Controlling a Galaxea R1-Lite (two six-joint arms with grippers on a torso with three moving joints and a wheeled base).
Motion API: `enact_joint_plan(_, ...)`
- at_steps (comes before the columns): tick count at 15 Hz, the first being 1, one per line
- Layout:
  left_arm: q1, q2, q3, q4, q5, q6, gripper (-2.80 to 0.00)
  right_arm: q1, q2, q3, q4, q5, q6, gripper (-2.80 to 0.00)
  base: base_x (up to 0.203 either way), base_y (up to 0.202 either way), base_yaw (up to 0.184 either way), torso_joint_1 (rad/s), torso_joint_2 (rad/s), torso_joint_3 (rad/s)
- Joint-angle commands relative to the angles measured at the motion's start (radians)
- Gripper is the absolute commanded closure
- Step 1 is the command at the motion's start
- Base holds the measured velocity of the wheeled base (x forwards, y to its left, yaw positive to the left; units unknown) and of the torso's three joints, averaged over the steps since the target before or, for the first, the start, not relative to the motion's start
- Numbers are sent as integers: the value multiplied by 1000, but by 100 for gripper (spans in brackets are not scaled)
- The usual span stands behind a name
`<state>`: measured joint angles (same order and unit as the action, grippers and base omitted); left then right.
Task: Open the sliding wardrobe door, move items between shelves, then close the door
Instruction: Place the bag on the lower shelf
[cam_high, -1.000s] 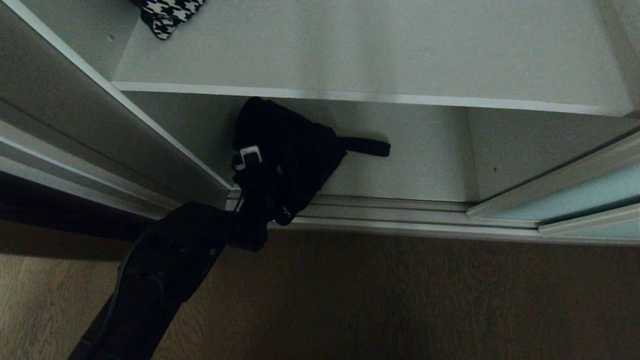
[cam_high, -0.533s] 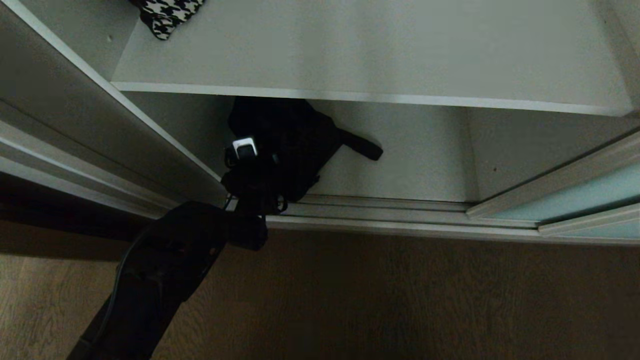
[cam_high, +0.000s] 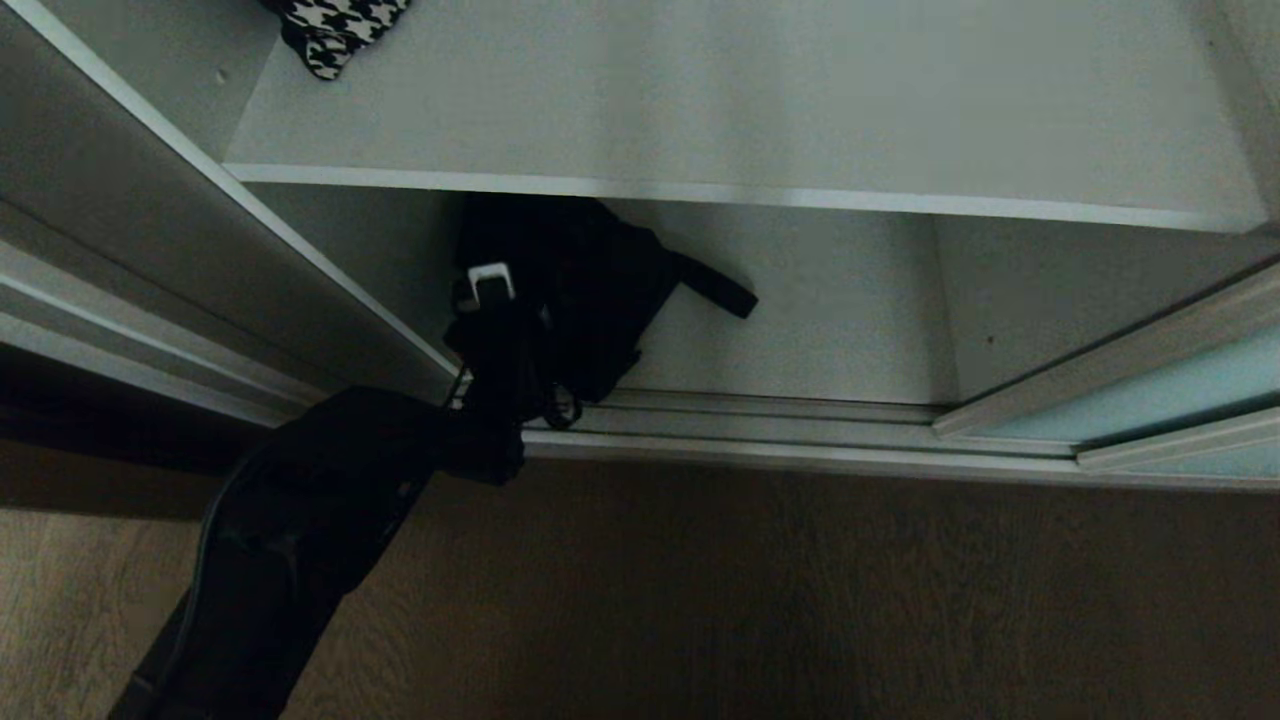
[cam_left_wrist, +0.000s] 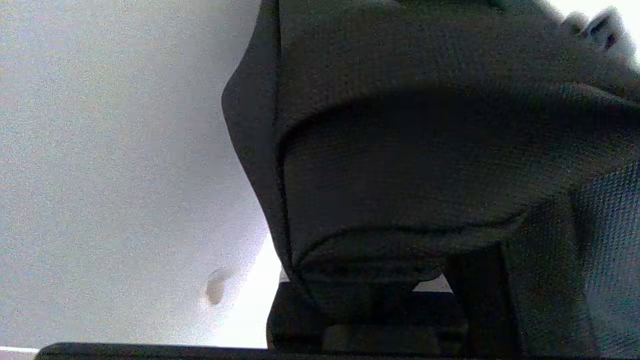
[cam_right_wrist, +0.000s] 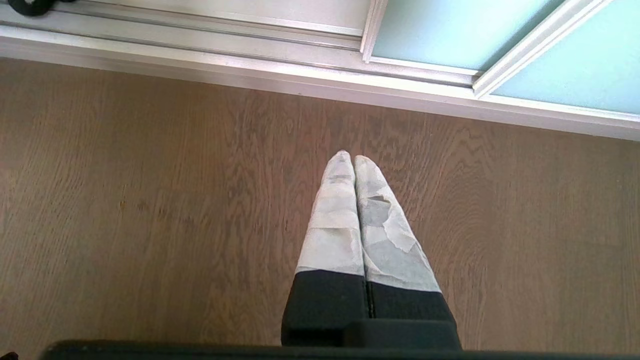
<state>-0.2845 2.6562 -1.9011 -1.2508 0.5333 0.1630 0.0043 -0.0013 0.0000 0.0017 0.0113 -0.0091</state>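
**Left pincer holds the black bag at the bottom shelf**

Your left arm reaches in from the floor side to the wardrobe's lowest compartment, and the left pincer (cam_high: 505, 330) is pinched shut on the black fabric bag (cam_high: 580, 290). In the head view the bag sits at the left of the bottom shelf (cam_high: 830, 320), close to the wardrobe's left wall, with its upper part tucked under the front edge of the upper shelf (cam_high: 700, 100). Its strap loop (cam_high: 715, 285) sticks out to the right, over the bottom shelf. A bit of the bag and a thin cord hang over the silver floor track (cam_high: 760, 440) beside the wrist. From the left wrist view you see only dark woven fabric (cam_left_wrist: 400, 165) filling most of the frame right at the camera, with the pale wardrobe wall (cam_left_wrist: 115, 165) behind it.

The houndstooth piece (cam_high: 335, 30) lies on the upper shelf at its far left corner, well apart from the bag, and is cut off by the frame's top.

The sliding wardrobe door (cam_high: 1180, 390), frosted pale teal glass in a silver frame, stands pushed to the right, leaving the shelves open.

Your right pincer (cam_right_wrist: 354, 160) hangs over the wooden floor (cam_right_wrist: 150, 200) in front of the track, its two pale-wrapped fingers (cam_right_wrist: 335, 220) pressed together and empty.
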Motion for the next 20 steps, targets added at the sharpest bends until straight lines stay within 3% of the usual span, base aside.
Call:
enact_joint_plan(1, 12, -92, 78, 33, 1, 1, 0, 0, -1, 2, 0, 1, 0, 0, 0, 0, 0, 0, 0, 0)
enact_joint_plan(4, 6, -165, 150, 231, -72, -37, 0, 0, 0, 2, 0, 1, 0, 0, 0, 0, 0, 0, 0, 0)
enact_joint_plan(7, -3, -168, 58, 537, -100, -122, 0, 0, -2, 2, 0, 1, 0, 0, 0, 0, 0, 0, 0, 0)
enact_joint_plan(9, -4, -182, 23, 692, -128, -144, 0, 0, -2, 2, 0, 1, 0, 0, 0, 0, 0, 0, 0, 0)
enact_joint_plan(12, -4, -247, 30, 798, -138, -186, 0, 0, -2, 2, 0, 1, 0, 0, 0, 0, 0, 0, 0, 0)
enact_joint_plan(15, -5, -301, 39, 899, -150, -285, 0, 0, -1, 2, 0, 0, 0, 0, 0, 0, 0, 0, 0, 0)
enact_joint_plan(20, -15, -214, 16, 900, -162, -347, 0, 0, -2, 2, 0, 1, 0, 0, 0, 0, 0, 0, 0, 0)
